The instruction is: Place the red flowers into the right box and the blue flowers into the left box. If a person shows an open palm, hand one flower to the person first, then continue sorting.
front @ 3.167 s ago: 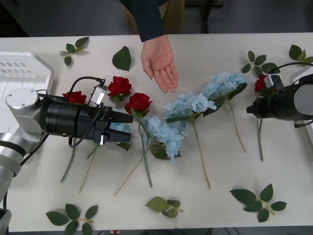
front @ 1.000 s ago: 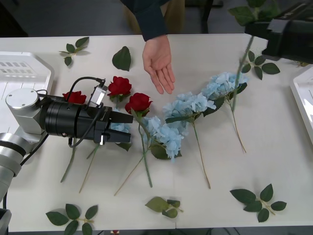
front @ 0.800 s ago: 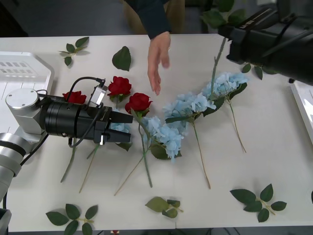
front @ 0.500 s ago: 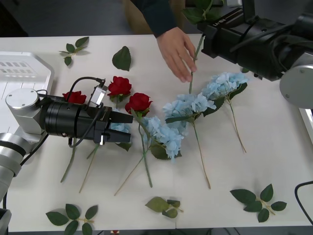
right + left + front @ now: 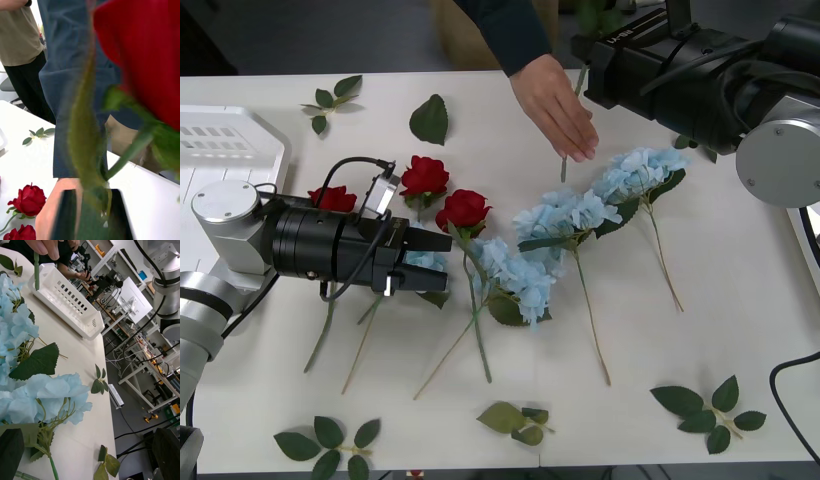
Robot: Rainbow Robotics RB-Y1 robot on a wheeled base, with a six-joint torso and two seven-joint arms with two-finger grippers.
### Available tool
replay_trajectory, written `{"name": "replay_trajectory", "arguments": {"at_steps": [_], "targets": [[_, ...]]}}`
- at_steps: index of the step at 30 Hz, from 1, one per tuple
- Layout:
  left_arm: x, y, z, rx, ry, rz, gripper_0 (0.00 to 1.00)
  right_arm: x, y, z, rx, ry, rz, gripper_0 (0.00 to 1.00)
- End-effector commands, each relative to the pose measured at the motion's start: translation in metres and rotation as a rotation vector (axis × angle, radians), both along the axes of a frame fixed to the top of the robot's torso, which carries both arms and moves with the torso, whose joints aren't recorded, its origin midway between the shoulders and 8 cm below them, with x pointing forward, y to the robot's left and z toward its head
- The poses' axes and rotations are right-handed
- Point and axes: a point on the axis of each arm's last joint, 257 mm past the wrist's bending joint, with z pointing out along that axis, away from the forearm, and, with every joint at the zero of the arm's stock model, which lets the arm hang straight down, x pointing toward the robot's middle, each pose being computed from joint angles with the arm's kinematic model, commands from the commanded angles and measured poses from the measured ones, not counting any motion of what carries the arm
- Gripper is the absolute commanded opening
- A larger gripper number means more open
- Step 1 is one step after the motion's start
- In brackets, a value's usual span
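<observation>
The right end effector (image 5: 585,62), on a black arm at the upper right of the front frame, is opening around the thin green stem of an artificial red rose (image 5: 148,56); in the right wrist frame its black fingers (image 5: 65,213) are standing a little apart on either side of the stem with the deep-red bloom close to the lens. The stem's lower end (image 5: 564,168) is hanging just above the white worktop (image 5: 740,300). The person's bare hand (image 5: 558,105), extending from a dark navy sleeve (image 5: 510,30) at the top centre, is touching this stem, fingers pointing down.

The left end effector (image 5: 430,262), at the centre left, is lying low over the worktop, its black fingers wide apart around a pale sky-blue hydrangea head (image 5: 45,390). Three further red roses (image 5: 463,210) are lying beside it, and a row of blue hydrangeas (image 5: 580,210) is running diagonally across the centre. The white slotted plastic tray (image 5: 220,150) is sitting at the left edge. Loose green leaf sprigs (image 5: 705,405) are lying scattered about.
</observation>
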Motion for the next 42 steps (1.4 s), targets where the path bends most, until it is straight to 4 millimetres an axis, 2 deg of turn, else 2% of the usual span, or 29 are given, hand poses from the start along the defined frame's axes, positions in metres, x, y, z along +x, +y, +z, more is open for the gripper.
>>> {"name": "replay_trajectory", "arguments": {"at_steps": [1, 7, 13, 16, 18, 19, 21, 22, 25, 29, 31, 32, 34, 36, 38, 39, 42], "targets": [[0.008, 0.005, 0.009, 0.034, -0.033, -0.007, 1.00, -0.004, 0.013, 0.028, 0.031, -0.049, 0.020, 0.98], [0.008, 0.004, 0.010, 0.034, -0.036, -0.008, 1.00, -0.008, 0.004, 0.024, 0.014, -0.038, 0.024, 1.00], [0.008, 0.005, 0.007, 0.041, -0.033, -0.008, 1.00, -0.028, -0.025, -0.002, -0.003, 0.049, 0.040, 1.00], [0.010, 0.007, 0.000, 0.072, -0.039, -0.003, 1.00, -0.040, -0.051, -0.015, 0.006, 0.105, 0.025, 1.00], [0.014, 0.009, -0.003, 0.112, -0.057, -0.004, 1.00, -0.051, -0.080, -0.028, 0.019, 0.159, -0.009, 1.00], [0.017, 0.010, -0.003, 0.126, -0.066, -0.003, 1.00, -0.054, -0.087, -0.032, 0.020, 0.176, -0.018, 1.00], [0.026, 0.016, -0.004, 0.203, -0.058, 0.011, 1.00, -0.065, -0.119, -0.051, 0.025, 0.272, -0.056, 1.00], [0.032, 0.019, -0.003, 0.238, -0.040, 0.026, 1.00, -0.070, -0.128, -0.057, 0.026, 0.309, -0.066, 1.00], [0.051, 0.037, 0.012, 0.341, 0.069, 0.109, 1.00, -0.087, -0.156, -0.087, 0.037, 0.479, -0.076, 1.00], [0.071, 0.069, 0.040, 0.444, 0.197, 0.245, 1.00, -0.086, -0.192, -0.126, -0.023, 0.587, -0.130, 1.00], [0.077, 0.097, 0.055, 0.522, 0.285, 0.354, 1.00, -0.080, -0.202, -0.153, -0.010, 0.650, -0.143, 1.00], [0.078, 0.107, 0.058, 0.547, 0.312, 0.388, 1.00, -0.078, -0.204, -0.159, -0.009, 0.660, -0.145, 1.00], [0.077, 0.134, 0.065, 0.633, 0.400, 0.493, 1.00, -0.068, -0.208, -0.184, -0.012, 0.691, -0.158, 1.00], [0.072, 0.163, 0.067, 0.718, 0.481, 0.593, 1.00, -0.052, -0.211, -0.205, -0.033, 0.688, -0.188, 1.00], [0.067, 0.194, 0.064, 0.795, 0.563, 0.704, 1.00, -0.035, -0.208, -0.229, -0.032, 0.695, -0.216, 1.00], [0.065, 0.204, 0.062, 0.818, 0.593, 0.741, 1.00, -0.030, -0.207, -0.238, -0.031, 0.701, -0.228, 1.00], [0.061, 0.234, 0.051, 0.891, 0.653, 0.849, 1.00, -0.015, -0.200, -0.254, -0.053, 0.701, -0.254, 1.00]]}}
